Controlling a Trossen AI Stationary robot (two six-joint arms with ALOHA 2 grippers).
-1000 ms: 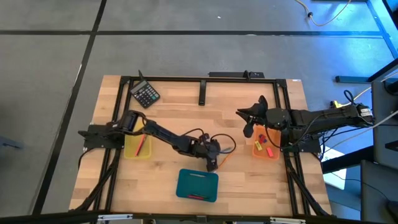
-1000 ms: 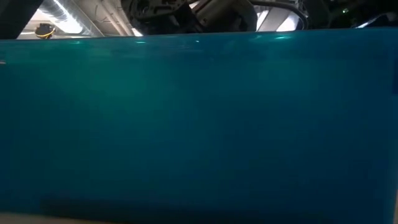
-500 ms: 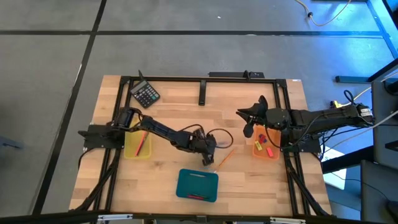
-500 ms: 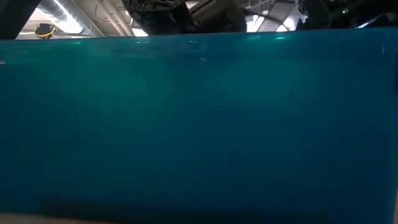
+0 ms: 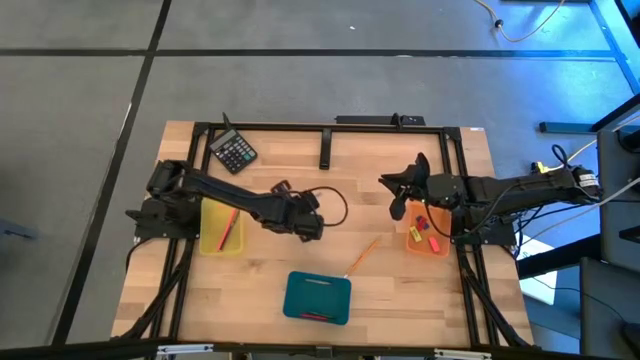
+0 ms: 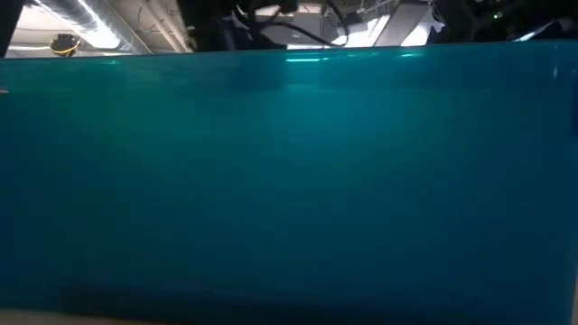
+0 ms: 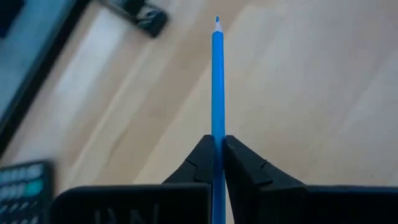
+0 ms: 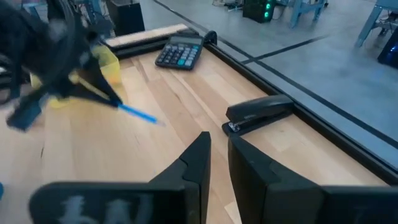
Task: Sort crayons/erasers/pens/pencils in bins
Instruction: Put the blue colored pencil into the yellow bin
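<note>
- High view: my left gripper (image 5: 312, 226) sits over the bare middle of the wooden table (image 5: 270, 270), between the translucent yellow bin (image 5: 221, 232) and the small orange bin (image 5: 427, 236).
- Left wrist view: its fingers (image 7: 244, 167) are clamped on a long thin blue stick (image 7: 217, 87), tip pointing forward over open wood.
- An orange pencil (image 5: 361, 256) lies loose, just beyond the flat teal bin (image 5: 317, 297) near the front edge.
- My right gripper (image 5: 400, 193) hovers beside the orange bin, fingers nearly together, holding nothing.
- Black calculator (image 5: 234, 151) sits at the far-left corner.
</note>
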